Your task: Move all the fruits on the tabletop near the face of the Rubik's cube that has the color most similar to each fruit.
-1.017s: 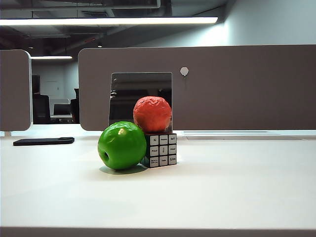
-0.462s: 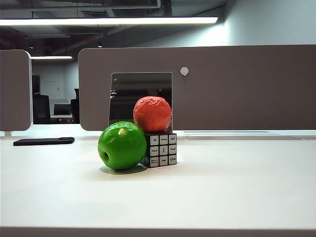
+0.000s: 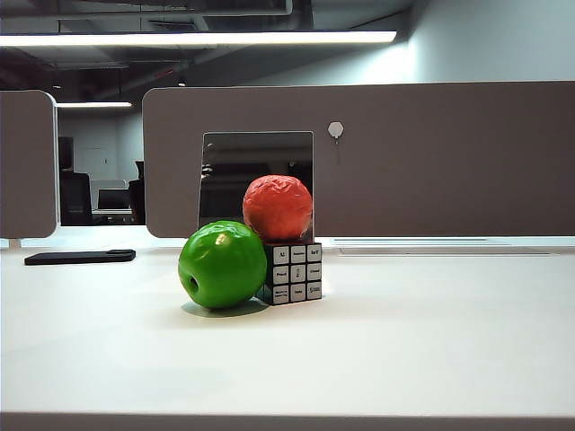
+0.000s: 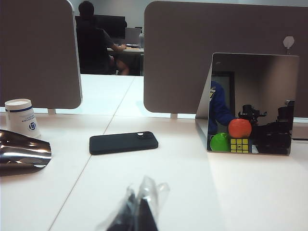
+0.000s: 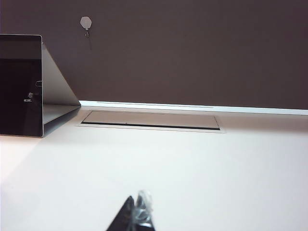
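Observation:
In the exterior view a glossy green apple [image 3: 222, 265] lies on the white tabletop [image 3: 404, 350], touching the left side of the small Rubik's cube [image 3: 293, 272]. The cube's white printed face points at the camera. The wrinkled orange-red fruit [image 3: 278, 208] shows directly above the cube; I cannot tell whether it rests on top or behind. Neither gripper appears in this view. My left gripper [image 4: 139, 211] is shut and empty, high over the table, well short of the mirror [image 4: 250, 103], which reflects both fruits and a yellow cube face. My right gripper [image 5: 134, 214] is shut and empty over bare table.
A standing mirror [image 3: 256, 180] leans behind the cube. A black phone [image 4: 123, 142], a paper cup [image 4: 20, 117] and a foil sheet [image 4: 21, 151] lie at the left. A grey partition [image 3: 431, 157] closes the back, with a cable hatch [image 5: 149, 120] before it.

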